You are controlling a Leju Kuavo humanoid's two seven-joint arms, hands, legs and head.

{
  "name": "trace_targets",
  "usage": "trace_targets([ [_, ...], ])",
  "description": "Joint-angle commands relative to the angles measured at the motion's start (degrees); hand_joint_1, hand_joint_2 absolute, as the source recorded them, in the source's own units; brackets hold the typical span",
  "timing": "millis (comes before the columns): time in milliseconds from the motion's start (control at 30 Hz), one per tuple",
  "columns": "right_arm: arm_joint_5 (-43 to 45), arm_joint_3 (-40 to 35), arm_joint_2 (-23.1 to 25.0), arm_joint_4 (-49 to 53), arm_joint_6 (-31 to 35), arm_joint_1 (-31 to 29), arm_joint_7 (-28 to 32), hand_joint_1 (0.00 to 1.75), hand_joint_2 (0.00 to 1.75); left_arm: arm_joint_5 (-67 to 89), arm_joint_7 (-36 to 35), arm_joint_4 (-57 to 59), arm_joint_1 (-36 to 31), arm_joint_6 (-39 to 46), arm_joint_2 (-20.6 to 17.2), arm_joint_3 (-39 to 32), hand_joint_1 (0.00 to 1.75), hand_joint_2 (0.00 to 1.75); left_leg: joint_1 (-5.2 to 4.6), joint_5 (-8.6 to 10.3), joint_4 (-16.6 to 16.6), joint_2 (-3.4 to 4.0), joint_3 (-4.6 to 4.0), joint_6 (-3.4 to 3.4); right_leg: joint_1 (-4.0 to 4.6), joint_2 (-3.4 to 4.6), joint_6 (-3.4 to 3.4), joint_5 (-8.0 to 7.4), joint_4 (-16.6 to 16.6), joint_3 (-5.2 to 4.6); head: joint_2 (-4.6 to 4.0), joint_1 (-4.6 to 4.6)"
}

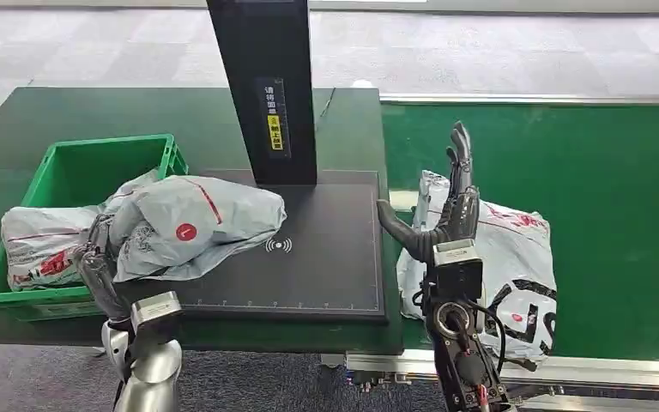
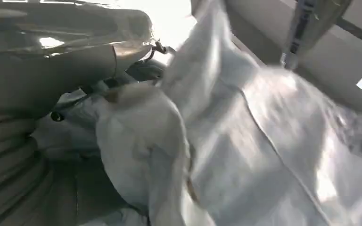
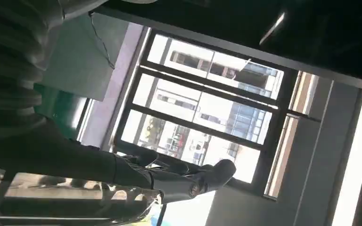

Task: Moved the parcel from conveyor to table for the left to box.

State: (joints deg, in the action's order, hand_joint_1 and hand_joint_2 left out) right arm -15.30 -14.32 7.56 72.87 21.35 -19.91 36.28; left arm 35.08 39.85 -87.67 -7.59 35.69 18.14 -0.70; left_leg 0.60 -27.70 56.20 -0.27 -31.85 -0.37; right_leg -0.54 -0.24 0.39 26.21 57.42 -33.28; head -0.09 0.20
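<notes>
A grey plastic parcel (image 1: 197, 225) with a red round sticker lies across the left edge of the black scanner plate (image 1: 326, 257), and my left hand (image 1: 99, 257) grips its near left end. In the left wrist view the parcel's crumpled film (image 2: 245, 141) sits close against the hand (image 2: 52, 61). My right hand (image 1: 446, 219) is raised upright over the conveyor's left edge, fingers spread and holding nothing. Behind it a white parcel (image 1: 515, 266) with red and black print lies on the green conveyor belt (image 1: 601, 172). The right wrist view shows dark fingers (image 3: 188, 181) against windows.
A green crate (image 1: 77, 172) at the left holds another white parcel (image 1: 39, 245). A black scanner post (image 1: 266, 86) rises from the plate's far edge. The dark green table (image 1: 137, 112) lies behind the crate. A metal conveyor rail (image 1: 583, 369) runs along the near side.
</notes>
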Motion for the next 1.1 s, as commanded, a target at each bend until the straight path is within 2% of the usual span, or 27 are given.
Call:
trace_targets([
  [33, 0.4, -0.6, -0.7, -2.2, 0.2, -1.1, -0.1, 0.00, 1.75, -2.8, 0.2, -1.6, -1.5, 4.3, 1.9, -9.9, 1.75, 1.75, 0.01, -0.01, 0.0, 0.04, 0.05, 0.03, 0.02, 0.03, 0.00, -0.02, -0.1, 0.07, 0.00, 0.00],
  [100, 0.5, -0.8, -0.7, -2.2, 0.5, -1.1, -0.1, 0.00, 1.75, -4.6, 0.2, 0.0, -2.0, 4.3, 1.9, -12.9, 1.75, 1.75, 0.02, -0.02, 0.0, 0.14, 0.04, 0.01, 0.03, 0.14, -0.02, -0.04, 0.0, 0.02, 0.00, 0.02],
  [233, 0.5, -1.0, -0.5, -1.2, 0.6, -0.5, -0.6, 0.00, 1.75, -3.9, 0.2, 3.5, -3.9, 4.3, 1.9, -25.7, 1.75, 1.75, 0.01, 0.00, -0.1, 0.15, 0.12, -0.02, 0.01, 0.13, -0.04, -0.04, -0.1, 0.08, 0.00, 0.00],
  [333, 0.2, -1.1, -0.5, -0.5, 0.5, 0.1, -1.2, 0.00, 1.75, -5.2, 0.2, 2.8, -3.8, 4.3, 1.9, -31.0, 1.75, 1.75, 0.00, 0.01, -0.1, 0.19, 0.18, -0.01, 0.01, 0.17, -0.06, -0.05, -0.1, 0.10, 0.00, 0.00],
  [467, 0.1, -1.0, -0.8, -0.5, 0.6, 0.3, -1.0, 0.00, 1.75, -1.8, 0.2, 5.3, -2.0, 4.3, 1.9, -32.9, 1.75, 1.75, 0.01, -0.01, -0.1, 0.17, 0.16, 0.01, 0.02, 0.14, -0.02, -0.02, -0.1, 0.09, 0.00, -0.02],
  [500, 1.5, -3.6, -2.4, 0.7, 2.7, 0.5, -3.2, 0.00, 1.75, -0.8, 0.2, 8.3, -4.0, 4.3, 1.9, -34.0, 1.75, 1.75, 0.01, -0.01, -0.1, 0.14, 0.15, 0.02, 0.01, 0.12, -0.02, 0.00, -0.1, 0.09, 0.00, 0.00],
  [533, 1.3, -3.1, -2.0, 0.2, 2.5, 0.4, -2.7, 0.00, 1.75, 1.9, 0.2, 11.4, -5.0, 4.3, 1.9, -35.3, 1.75, 1.75, -0.14, -0.02, -0.1, 0.42, 0.17, 0.03, -0.13, 0.41, -0.01, -0.02, 0.0, -0.05, 0.00, 0.00],
  [567, 1.2, -2.8, -1.9, 0.1, 2.3, 0.4, -2.6, 0.00, 1.75, 2.4, 0.2, 13.2, -5.7, 4.3, 1.9, -35.9, 1.75, 1.75, -0.02, 0.05, -0.2, 0.01, 0.20, 0.03, -0.01, 0.00, -0.02, -0.01, -0.1, 0.19, 0.00, 0.00],
  [633, 0.6, -2.1, -1.6, 0.2, 1.6, 0.5, -2.2, 0.00, 1.75, 6.3, 0.2, 15.9, -7.0, 4.3, 1.9, -38.5, 1.75, 1.75, -0.03, 0.07, -0.2, -0.01, 0.18, 0.02, -0.01, -0.02, -0.03, -0.03, -0.2, 0.17, 0.00, -0.05],
  [667, 0.3, -1.9, -1.4, 0.1, 1.2, 0.5, -2.2, 0.00, 1.75, 8.2, 0.2, 16.5, -7.0, 4.3, 1.9, -38.6, 1.75, 1.75, -0.03, 0.06, -0.1, -0.13, 0.10, 0.01, -0.02, -0.14, -0.02, 0.02, -0.1, 0.15, 0.00, 0.02],
  [700, 0.4, -2.0, -1.5, 0.0, 1.3, 0.5, -2.1, 0.00, 1.75, 7.7, -2.4, 16.0, -6.2, 4.3, 0.0, -36.1, 1.75, 1.75, -0.03, 0.03, -0.1, -0.02, 0.08, 0.00, -0.02, -0.05, -0.01, 0.02, -0.1, 0.10, 0.00, 0.00],
  [733, 0.2, -2.1, -1.4, 0.0, 0.7, 0.7, -2.0, 0.00, 1.75, 7.8, 0.2, 16.3, -5.5, 4.3, 1.9, -37.2, 1.68, 1.75, -0.04, 0.04, -0.1, 0.03, 0.10, 0.01, -0.03, 0.01, -0.02, -0.01, -0.1, 0.10, 0.00, -0.02],
  [767, 0.2, -1.7, -1.3, 0.0, 0.6, 0.5, -2.0, 0.00, 1.75, 10.9, 0.2, 20.8, -6.8, 4.3, 1.9, -36.6, 1.68, 1.75, -0.06, 0.02, -0.1, 0.06, 0.16, 0.01, -0.06, 0.05, -0.02, 0.00, -0.1, 0.15, 0.00, -0.02],
  [833, 0.2, -1.3, -1.3, -0.1, 0.5, 0.5, -2.0, 0.00, 1.75, 13.5, 0.2, 24.0, -8.0, 4.3, 1.9, -37.0, 1.55, 1.75, -0.07, 0.04, -0.1, -0.02, 0.12, 0.00, -0.07, -0.06, -0.03, 0.02, -0.1, 0.11, 0.00, -0.02],
  [1000, 0.2, -1.3, -1.3, -0.1, 0.5, 0.5, -2.0, 0.00, 1.75, 13.5, 0.2, 24.0, -8.0, 4.3, 1.9, -37.0, 1.55, 1.75, -0.01, 0.09, -0.2, -0.05, 0.20, 0.00, 0.00, -0.06, -0.05, -0.05, -0.2, 0.20, 0.00, -0.02],
  [1067, -0.2, -0.8, -1.0, 0.0, 0.1, 0.6, -1.9, 0.00, 1.75, 18.6, 0.2, 28.7, -9.4, 4.3, 1.6, -36.5, 1.47, 1.75, -0.02, 0.06, -0.1, 0.01, 0.16, 0.02, -0.01, -0.01, -0.02, -0.04, -0.1, 0.13, 0.00, -0.04],
  [1100, -0.3, -0.8, -0.9, 0.0, -0.1, 0.6, -1.9, 0.00, 1.75, 20.0, 0.2, 29.2, -9.5, 4.3, 1.6, -36.5, 1.57, 1.75, -0.05, 0.08, -0.1, -0.15, 0.14, 0.02, -0.04, -0.17, -0.02, 0.00, -0.1, 0.16, 0.00, -0.02],
])
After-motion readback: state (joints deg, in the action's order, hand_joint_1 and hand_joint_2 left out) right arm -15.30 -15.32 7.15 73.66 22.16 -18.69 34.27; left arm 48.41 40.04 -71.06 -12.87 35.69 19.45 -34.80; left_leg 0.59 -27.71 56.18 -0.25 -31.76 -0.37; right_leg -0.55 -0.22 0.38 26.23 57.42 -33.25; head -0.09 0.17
